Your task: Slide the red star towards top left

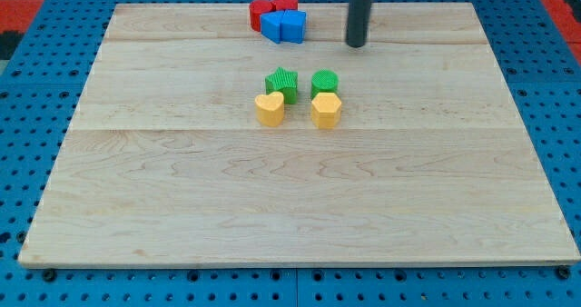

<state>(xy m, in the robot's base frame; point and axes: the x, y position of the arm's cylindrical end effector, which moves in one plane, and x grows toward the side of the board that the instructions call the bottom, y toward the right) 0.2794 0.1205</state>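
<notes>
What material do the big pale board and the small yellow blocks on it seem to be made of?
The big pale board looks like light wood with a smooth matte finish: grain lines and plank seams show. The two small yellow blocks look like matte plastic, perhaps printed: even colour and no grain, though their surface is too small to judge.

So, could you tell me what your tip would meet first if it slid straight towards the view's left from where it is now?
Probably the blue blocks: my tip sits to their right at roughly their depth. The red star lies behind them, so it may be missed.
</notes>
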